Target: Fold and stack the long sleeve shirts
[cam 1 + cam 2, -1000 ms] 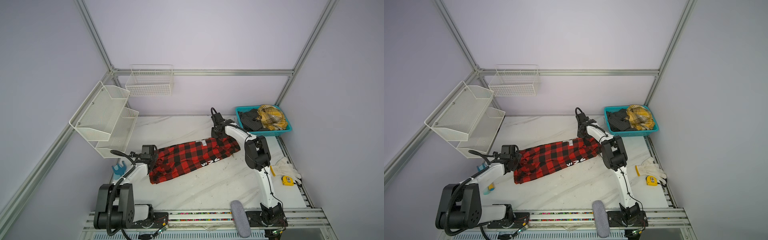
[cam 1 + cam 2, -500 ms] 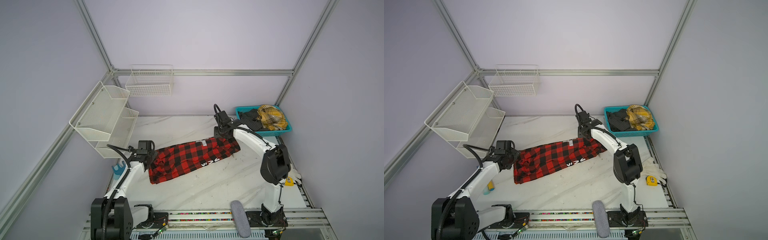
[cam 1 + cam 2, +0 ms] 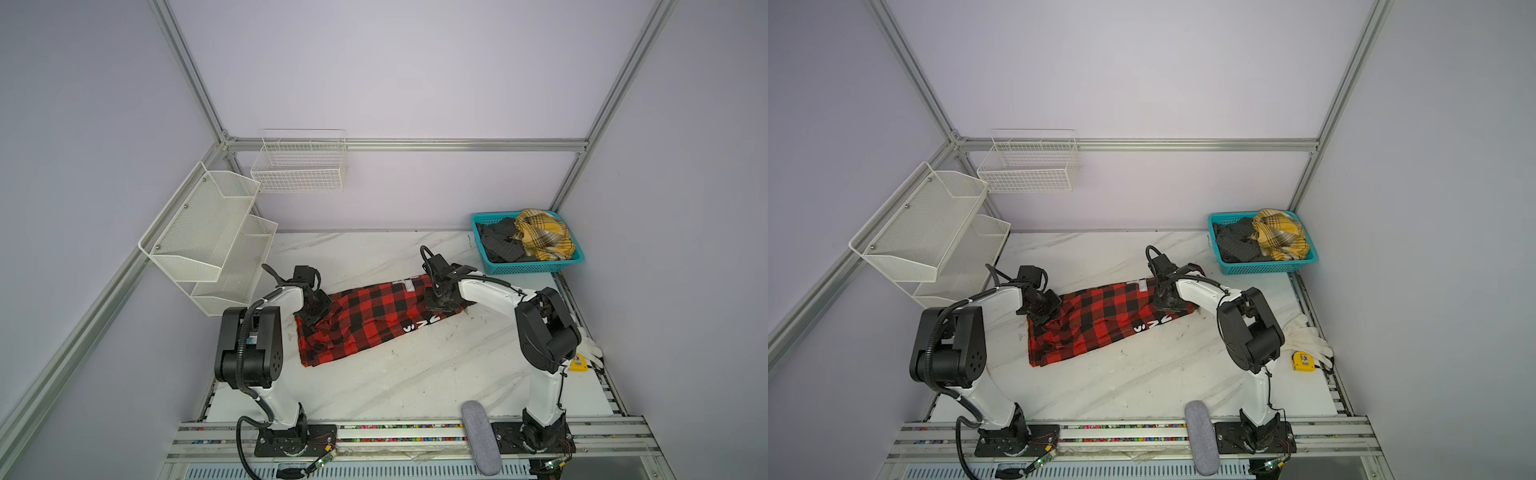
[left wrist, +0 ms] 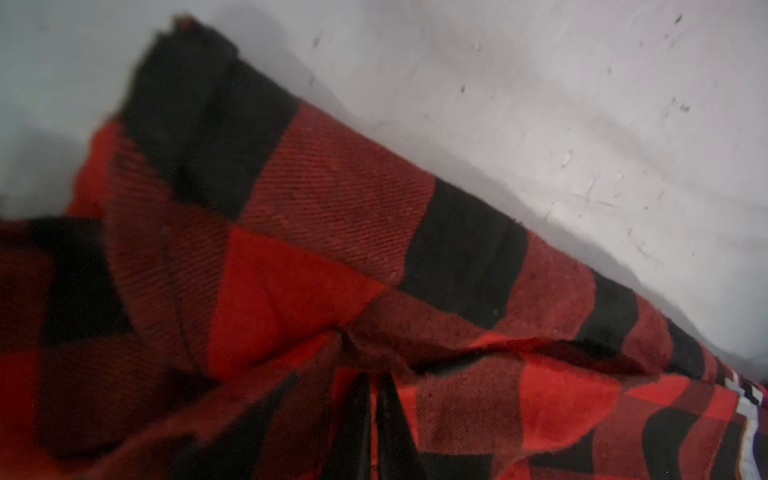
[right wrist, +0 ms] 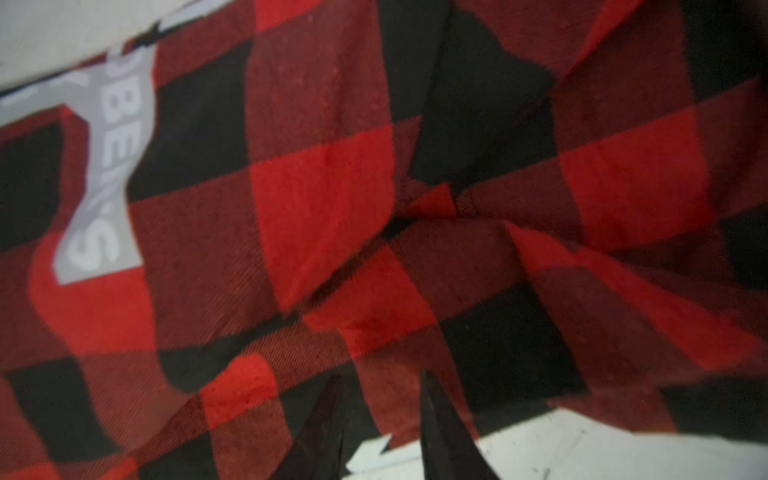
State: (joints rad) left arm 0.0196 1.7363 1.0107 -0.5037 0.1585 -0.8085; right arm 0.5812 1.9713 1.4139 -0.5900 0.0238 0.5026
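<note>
Diagonally across the white worktop (image 3: 415, 374) lies the red-and-black check shirt (image 3: 365, 320), folded into a long band. Its long axis runs from near left to far right. At its crumpled left end the left gripper (image 3: 313, 311) has its jaws pinched shut on cloth. White block letters (image 3: 420, 326) on the near edge are unreadable; a grey label (image 5: 104, 178) shows "BE" and "S". At the right end the right gripper (image 3: 441, 300) has its jaws partly apart astride cloth; whether they grip it cannot be told.
</note>
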